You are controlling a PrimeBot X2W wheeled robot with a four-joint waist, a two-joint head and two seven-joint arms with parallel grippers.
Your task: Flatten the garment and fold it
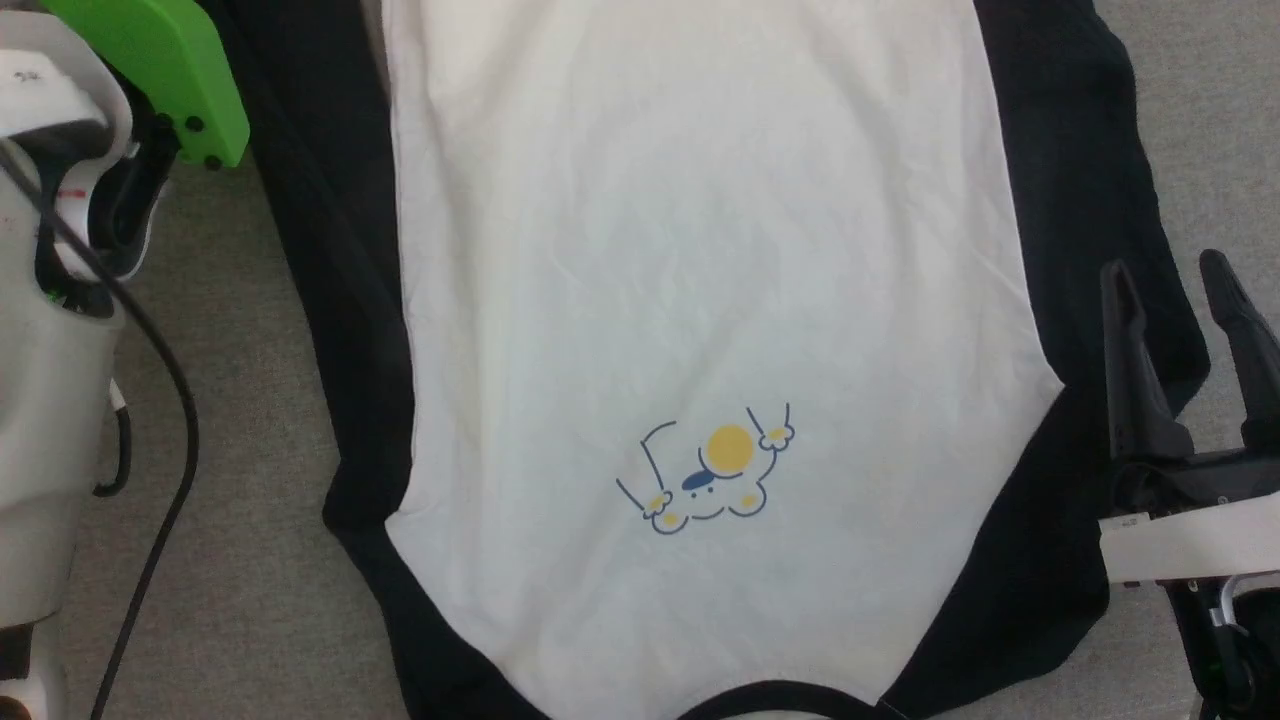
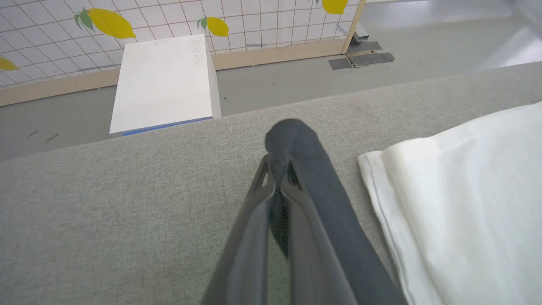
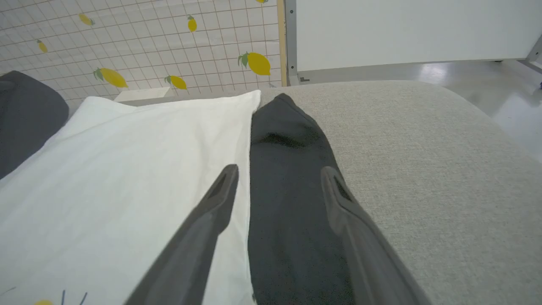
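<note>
The garment (image 1: pixel 700 250) lies flat on the grey table, a white body with the black sleeves (image 1: pixel 340 300) laid along both sides and the blue and yellow print (image 1: pixel 705 480) near me. My right gripper (image 1: pixel 1172 285) is open at the garment's right edge. In the right wrist view its fingers (image 3: pixel 226 182) straddle the black sleeve (image 3: pixel 288 169) next to the white cloth. In the left wrist view my left gripper (image 2: pixel 277 169) is shut, with a dark strip of sleeve (image 2: pixel 330 212) caught at its tips, left of the white hem corner (image 2: pixel 377 169).
The grey table top (image 1: pixel 250 560) ends a little beyond the left gripper, at an edge (image 2: pixel 127 140). Past it, a white board (image 2: pixel 163 82) leans against a lemon-patterned tiled wall (image 3: pixel 127 46). A black cable (image 1: pixel 165 400) hangs by my left arm's white and green housing (image 1: pixel 160 70).
</note>
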